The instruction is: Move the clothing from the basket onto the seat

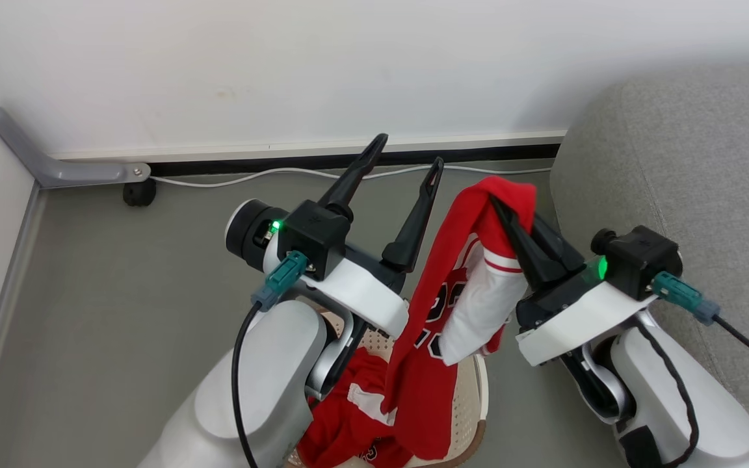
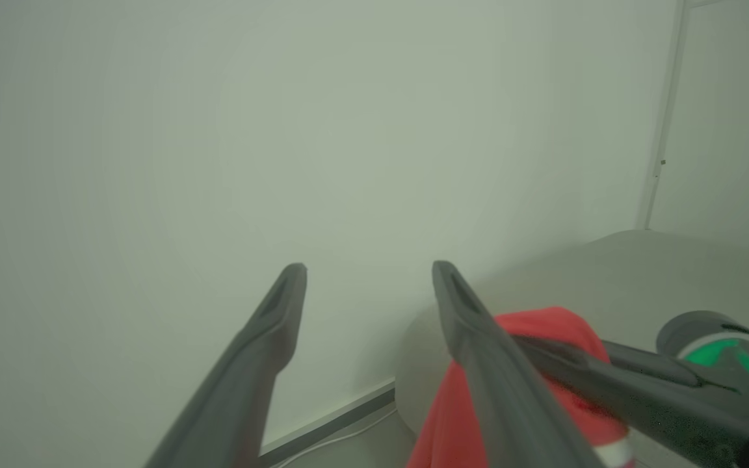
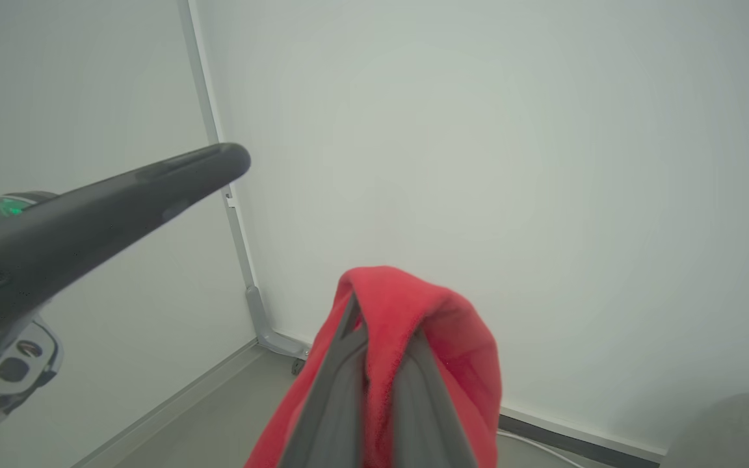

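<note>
The red clothing (image 1: 443,286) hangs lifted above the cream basket (image 1: 469,396), with other red clothing still lying inside it. My right gripper (image 1: 501,205) is shut on the garment's top fold, which drapes over its fingertips; the right wrist view shows the red fabric (image 3: 413,312) pinched between the two fingers. My left gripper (image 1: 410,151) stands open just left of the cloth, with nothing between its fingers (image 2: 283,305). The clothing (image 2: 543,338) shows beside the left gripper's right finger. The grey seat (image 1: 693,162) is at the right.
A white wall and dark baseboard (image 1: 348,159) run along the back, with a white cable (image 1: 231,179) on the grey floor. A grey bracket (image 1: 62,162) and a small black wheel (image 1: 138,192) sit in the far left corner.
</note>
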Motion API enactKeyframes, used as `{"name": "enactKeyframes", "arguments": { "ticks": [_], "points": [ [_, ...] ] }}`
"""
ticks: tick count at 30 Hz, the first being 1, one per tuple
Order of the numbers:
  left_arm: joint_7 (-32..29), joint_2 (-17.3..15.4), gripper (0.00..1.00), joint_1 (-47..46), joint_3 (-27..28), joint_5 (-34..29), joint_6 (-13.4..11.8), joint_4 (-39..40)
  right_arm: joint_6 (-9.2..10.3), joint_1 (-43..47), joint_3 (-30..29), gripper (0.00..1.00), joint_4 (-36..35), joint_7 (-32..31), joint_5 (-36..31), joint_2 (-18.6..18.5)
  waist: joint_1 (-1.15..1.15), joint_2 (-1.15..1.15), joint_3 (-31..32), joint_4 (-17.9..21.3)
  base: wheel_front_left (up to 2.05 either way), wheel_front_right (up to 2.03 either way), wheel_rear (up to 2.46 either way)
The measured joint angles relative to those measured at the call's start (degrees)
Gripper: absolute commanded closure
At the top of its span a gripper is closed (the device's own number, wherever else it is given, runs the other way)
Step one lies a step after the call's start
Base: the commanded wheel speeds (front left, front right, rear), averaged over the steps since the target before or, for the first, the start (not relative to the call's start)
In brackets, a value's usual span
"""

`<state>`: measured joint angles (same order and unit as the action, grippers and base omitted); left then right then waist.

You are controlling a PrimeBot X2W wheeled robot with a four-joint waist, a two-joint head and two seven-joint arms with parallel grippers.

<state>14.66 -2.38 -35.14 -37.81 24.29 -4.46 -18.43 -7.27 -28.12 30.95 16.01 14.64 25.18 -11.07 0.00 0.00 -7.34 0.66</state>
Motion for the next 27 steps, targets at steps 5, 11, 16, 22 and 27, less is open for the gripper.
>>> {"name": "enactKeyframes", "arguments": {
  "ticks": [5,11,16,22,27],
  "points": [
    [0.0,-0.1,0.00,2.1,0.2,-0.2,1.4,-1.0,0.00,0.6,-2.4,1.00,-2.3,0.0,-0.1,-1.8,0.00,0.00,0.0,1.7,0.00,0.00,0.00],
    [0.0,-0.1,0.00,3.6,1.4,-0.7,1.9,-1.4,0.00,0.5,-4.5,1.00,-4.5,0.0,-0.2,-3.7,0.00,0.00,0.1,4.0,0.00,0.00,0.00],
    [0.0,-0.1,0.00,6.4,2.8,-1.1,3.8,-1.9,0.01,0.5,-7.6,1.00,-6.4,0.0,-0.3,-4.6,0.00,0.00,0.5,7.5,0.00,0.00,0.00],
    [0.0,-0.1,0.00,9.1,4.7,-1.5,5.0,-2.4,0.00,0.3,-9.0,1.00,-7.4,0.0,-0.4,-5.5,0.00,0.00,0.9,11.8,0.00,0.00,0.00],
    [0.0,-0.2,0.00,10.7,5.9,-1.7,6.0,-2.4,0.00,-0.1,-9.9,1.00,-7.9,0.0,-0.3,-5.5,0.00,0.00,1.4,15.8,0.00,0.00,0.00]
  ]
}}
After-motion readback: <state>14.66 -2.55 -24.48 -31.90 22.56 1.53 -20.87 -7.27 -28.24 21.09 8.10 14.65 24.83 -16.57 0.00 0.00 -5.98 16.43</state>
